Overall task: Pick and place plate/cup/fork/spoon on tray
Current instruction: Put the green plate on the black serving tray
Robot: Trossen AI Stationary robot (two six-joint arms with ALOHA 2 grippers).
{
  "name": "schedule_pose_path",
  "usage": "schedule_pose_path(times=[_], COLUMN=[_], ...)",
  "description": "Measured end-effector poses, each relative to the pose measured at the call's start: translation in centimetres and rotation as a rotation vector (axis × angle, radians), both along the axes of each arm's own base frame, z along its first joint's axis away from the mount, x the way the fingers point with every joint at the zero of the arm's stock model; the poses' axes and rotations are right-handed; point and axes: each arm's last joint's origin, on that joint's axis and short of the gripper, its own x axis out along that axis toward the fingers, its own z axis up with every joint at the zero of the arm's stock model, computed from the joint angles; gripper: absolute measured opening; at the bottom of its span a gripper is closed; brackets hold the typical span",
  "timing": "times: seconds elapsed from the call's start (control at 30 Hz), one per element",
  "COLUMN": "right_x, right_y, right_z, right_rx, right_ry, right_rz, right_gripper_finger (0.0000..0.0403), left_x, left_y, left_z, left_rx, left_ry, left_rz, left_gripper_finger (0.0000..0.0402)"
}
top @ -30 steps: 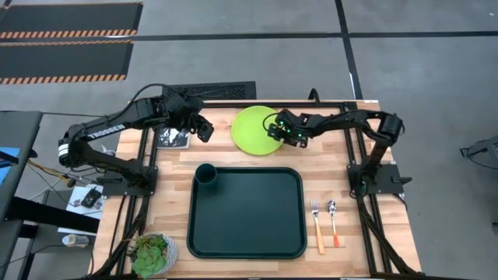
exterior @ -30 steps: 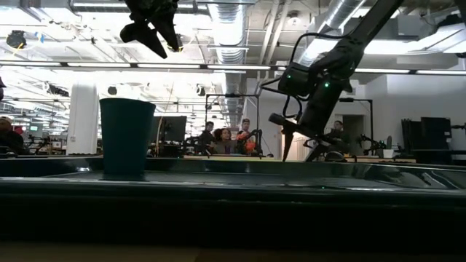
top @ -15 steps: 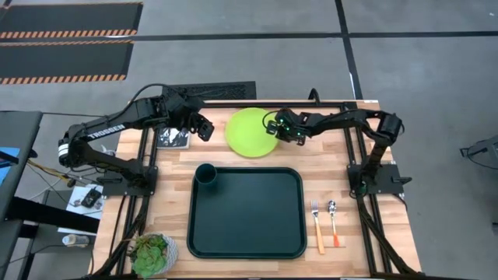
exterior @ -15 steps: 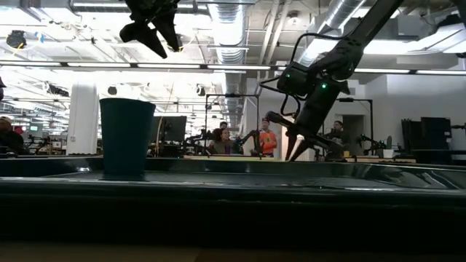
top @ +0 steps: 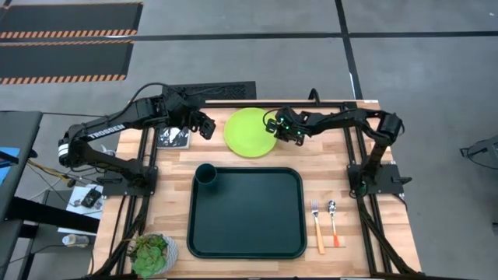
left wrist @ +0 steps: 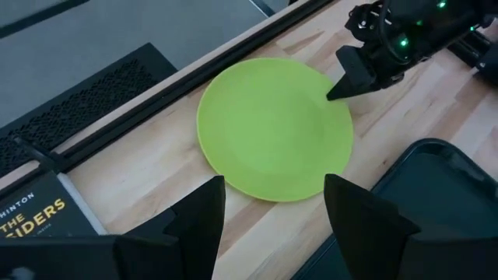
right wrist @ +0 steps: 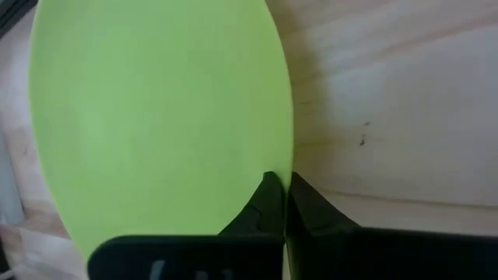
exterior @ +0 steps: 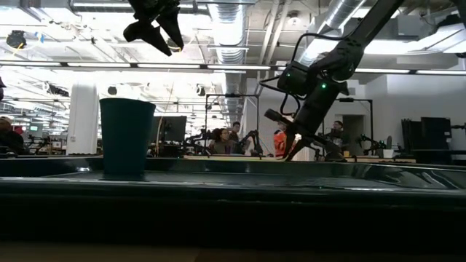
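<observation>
The lime-green plate (top: 249,132) lies on the wooden table beyond the tray's far edge. My right gripper (top: 274,129) is shut on the plate's right rim. My left gripper (top: 204,128) hangs open above the table, left of the plate and clear of it; its fingers (left wrist: 198,225) frame the plate (left wrist: 272,128) from a distance. The dark teal cup (top: 206,173) stands upright in the far left corner of the dark green tray (top: 245,233). To the right of the tray, the fork (top: 317,227) and the spoon (top: 333,222) lie side by side on the table. My right gripper pinches the plate's rim (right wrist: 289,167) at its right edge between its two fingers (right wrist: 264,204), one over the plate's top face and one at its outer side. The fingers come from the table's right, slanting down. The plate stays about level, low over the table.
A black book (top: 173,137) lies at the far left under my left arm. A small bowl of green leaves (top: 152,253) stands at the near left corner. Most of the tray's floor is bare. Black frame rails run along the table's far edge.
My right gripper has shut on the plate's right rim and moved a little toward the table's left edge. The plate has shifted that way with it, staying about level. My left gripper has kept still.
</observation>
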Motion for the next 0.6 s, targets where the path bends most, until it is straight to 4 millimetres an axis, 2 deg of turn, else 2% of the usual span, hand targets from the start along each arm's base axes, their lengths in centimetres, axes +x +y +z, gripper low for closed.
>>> schedule_pose_path(times=[0.13,0.3,0.6], right_x=[0.1,-0.1,-0.9], right_y=[-0.1,0.0,0.3], right_z=[0.4,2.0,5.4], right_rx=[-0.012,-0.052,-0.159], right_ry=[-0.032,-0.073,-0.127], right_rz=[-0.005,-0.015,-0.004], right_gripper_finger=[0.0003,0.0003,0.0004], left_x=[0.0,0.2,1.2], left_y=[0.0,0.2,2.8], left_z=[0.0,-0.3,-4.3], left_rx=[0.01,0.01,-0.086], left_ry=[0.0,-0.014,-0.198], left_rz=[0.009,0.031,0.038], left_gripper_finger=[0.0206,0.0206,0.0222])
